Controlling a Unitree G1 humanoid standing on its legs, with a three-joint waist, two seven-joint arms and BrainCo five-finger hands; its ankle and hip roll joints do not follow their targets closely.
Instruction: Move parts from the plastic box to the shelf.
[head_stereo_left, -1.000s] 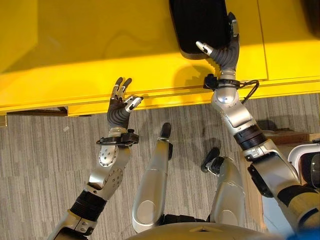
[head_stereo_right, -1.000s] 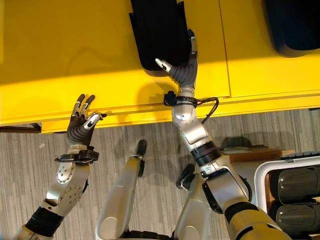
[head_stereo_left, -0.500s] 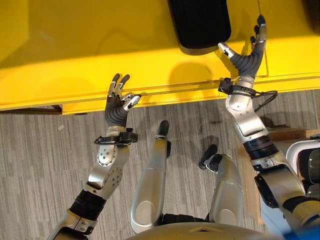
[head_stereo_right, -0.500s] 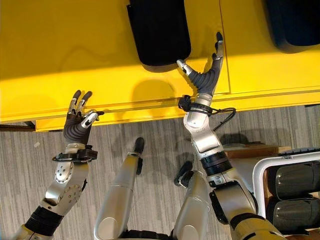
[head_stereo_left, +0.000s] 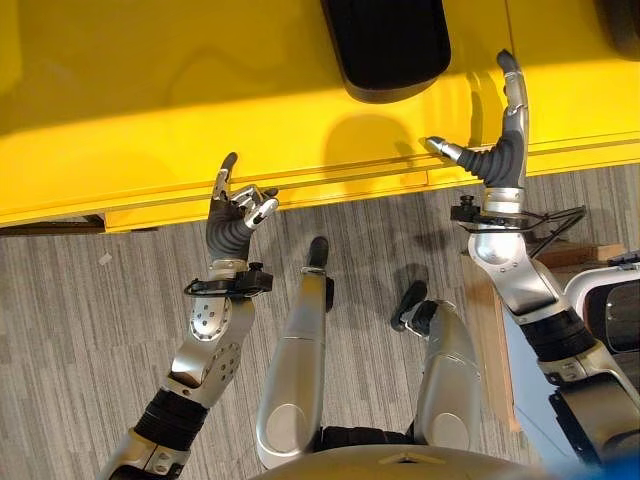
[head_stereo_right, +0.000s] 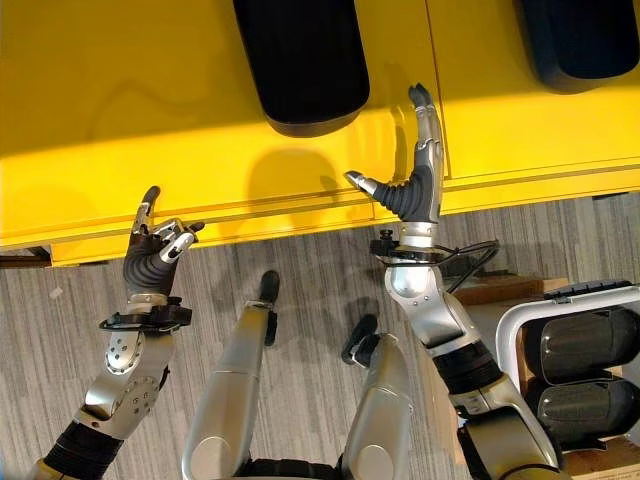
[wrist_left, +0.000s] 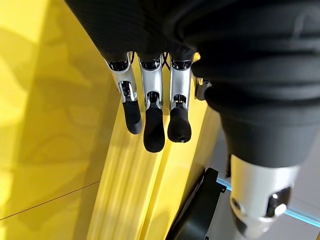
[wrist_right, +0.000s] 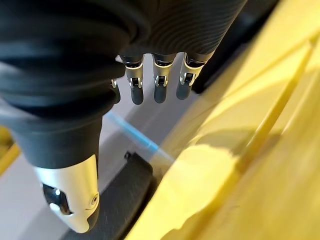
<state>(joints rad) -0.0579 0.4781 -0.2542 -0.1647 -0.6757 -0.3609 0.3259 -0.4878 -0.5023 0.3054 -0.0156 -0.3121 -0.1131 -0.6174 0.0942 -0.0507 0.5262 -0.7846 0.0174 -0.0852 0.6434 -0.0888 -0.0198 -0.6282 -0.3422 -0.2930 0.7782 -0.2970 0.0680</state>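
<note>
A long black part (head_stereo_left: 385, 45) lies on the yellow shelf (head_stereo_left: 150, 120), with nothing touching it. My right hand (head_stereo_left: 497, 160) is open, its fingers straight up over the shelf's front edge, right of and below that part. Its fingers (wrist_right: 159, 87) hold nothing in the right wrist view. At the lower right, the white plastic box (head_stereo_right: 520, 320) holds two more black parts (head_stereo_right: 585, 345). My left hand (head_stereo_left: 228, 225) is open and empty at the shelf's front edge on the left, with one finger extended over the yellow surface and the others curled in.
Another black part (head_stereo_right: 575, 40) lies on the shelf at the far right. A seam (head_stereo_right: 435, 90) runs across the shelf between the two parts. Grey striped carpet (head_stereo_left: 80, 330) covers the floor below the shelf. A wooden board (head_stereo_left: 490, 320) lies beside the box.
My right hand has let go of the black part on the shelf and drawn back to the right, toward the shelf's front edge. The left hand has barely moved.
</note>
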